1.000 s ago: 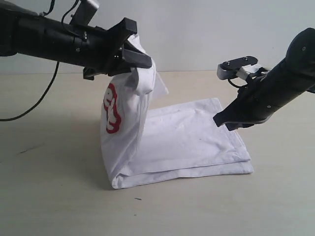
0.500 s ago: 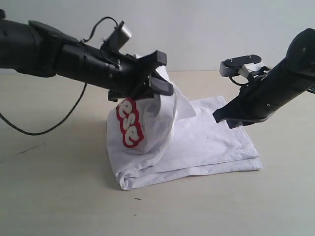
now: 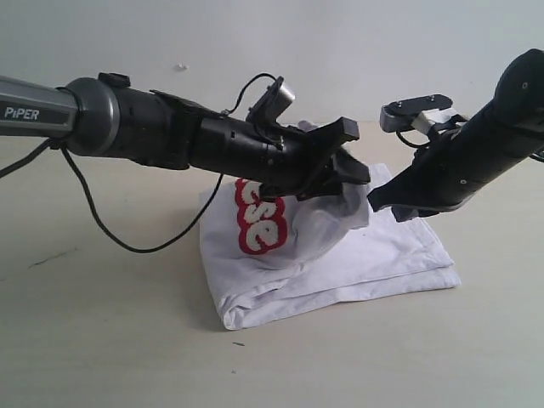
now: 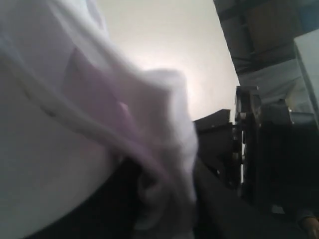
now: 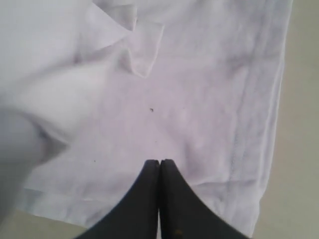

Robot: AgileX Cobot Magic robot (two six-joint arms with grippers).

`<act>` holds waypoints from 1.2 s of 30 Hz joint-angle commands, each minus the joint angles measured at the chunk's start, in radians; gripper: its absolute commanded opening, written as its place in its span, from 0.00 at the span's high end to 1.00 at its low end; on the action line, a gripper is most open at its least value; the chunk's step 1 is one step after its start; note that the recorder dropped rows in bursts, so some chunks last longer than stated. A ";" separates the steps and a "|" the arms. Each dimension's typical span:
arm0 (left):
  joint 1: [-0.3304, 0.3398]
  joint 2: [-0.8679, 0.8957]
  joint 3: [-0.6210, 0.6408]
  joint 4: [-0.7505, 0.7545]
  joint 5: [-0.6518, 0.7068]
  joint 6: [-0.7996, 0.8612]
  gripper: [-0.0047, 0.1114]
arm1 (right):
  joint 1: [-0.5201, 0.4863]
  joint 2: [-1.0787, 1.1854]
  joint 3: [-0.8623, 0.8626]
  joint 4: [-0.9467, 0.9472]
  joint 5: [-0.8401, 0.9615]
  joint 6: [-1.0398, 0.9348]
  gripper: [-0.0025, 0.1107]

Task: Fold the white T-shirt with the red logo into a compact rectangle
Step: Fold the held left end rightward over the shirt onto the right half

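Observation:
The white T-shirt lies partly folded on the table, its flat layers spread toward the right. Its left part is lifted and carried over the flat part, with the red logo facing out on the hanging fold. My left gripper reaches across the middle with that fold draped from its jaws. In the left wrist view, blurred white cloth covers the jaws, so their gap is hidden. My right gripper hovers well above the shirt's right side, shut and empty, its fingertips pressed together over flat cloth.
The pale table surrounds the shirt on all sides. A black cable hangs in a loop from the left arm. A plain wall stands behind.
My left arm has swung rightward and lower, carrying the lifted fold with the logo over the flat part. The shirt has slid slightly right. The right gripper has stayed put.

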 commanded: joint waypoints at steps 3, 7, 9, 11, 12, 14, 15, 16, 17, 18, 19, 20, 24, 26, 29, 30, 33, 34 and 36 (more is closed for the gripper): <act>-0.008 0.004 -0.042 -0.018 0.037 0.007 0.38 | 0.000 -0.005 0.003 -0.186 -0.047 0.174 0.98; 0.000 0.004 -0.047 -0.010 0.046 0.007 0.39 | 0.000 -0.005 0.003 -0.282 -0.054 0.259 0.98; 0.013 0.004 -0.047 0.027 0.056 0.007 0.40 | 0.000 -0.008 0.003 -0.296 -0.057 0.259 0.98; 0.031 0.004 -0.047 0.069 0.088 0.005 0.41 | 0.000 -0.013 0.003 -0.296 -0.064 0.259 0.98; 0.040 0.004 -0.047 0.091 0.108 0.003 0.41 | 0.000 -0.014 0.003 -0.296 -0.072 0.265 0.98; 0.055 0.004 -0.047 0.156 0.145 -0.018 0.41 | 0.000 -0.020 0.003 -0.296 -0.086 0.266 0.98; 0.063 0.004 -0.047 0.227 0.156 -0.044 0.42 | 0.000 -0.020 0.003 -0.288 -0.093 0.266 0.98; 0.063 0.007 -0.047 0.286 0.155 -0.075 0.43 | 0.000 -0.020 0.003 -0.288 -0.099 0.266 0.98; 0.063 0.011 -0.047 0.346 0.155 -0.105 0.45 | 0.000 -0.020 0.003 -0.288 -0.104 0.266 0.98; 0.060 0.019 -0.047 0.381 0.155 -0.122 0.46 | 0.000 -0.020 0.003 -0.284 -0.109 0.266 0.98; 0.058 0.027 -0.047 0.389 0.155 -0.122 0.48 | 0.000 -0.017 0.003 -0.274 -0.111 0.266 0.98; 0.050 0.037 -0.047 0.382 0.155 -0.122 0.50 | 0.001 -0.015 0.003 -0.249 -0.113 0.264 0.98; 0.025 0.084 -0.047 0.373 0.129 -0.122 0.53 | 0.001 -0.002 0.003 -0.150 -0.113 0.264 0.98; 0.012 0.107 -0.047 0.373 0.143 -0.124 0.53 | 0.001 0.008 0.003 -0.150 -0.113 0.264 0.98; -0.011 0.136 -0.047 0.375 0.161 -0.124 0.53 | 0.001 0.035 0.003 -0.150 -0.123 0.264 0.98; -0.018 0.143 -0.047 0.375 0.163 -0.129 0.53 | 0.001 0.043 0.003 -0.150 -0.131 0.264 0.98; -0.029 0.156 -0.047 0.373 0.168 -0.130 0.53 | 0.001 0.076 0.003 -0.150 -0.159 0.260 0.98; -0.030 0.157 -0.047 0.373 0.172 -0.130 0.53 | 0.001 0.086 0.003 -0.150 -0.164 0.246 0.98; -0.031 0.157 -0.047 0.373 0.182 -0.130 0.53 | 0.001 0.111 0.003 -0.150 -0.191 0.243 0.98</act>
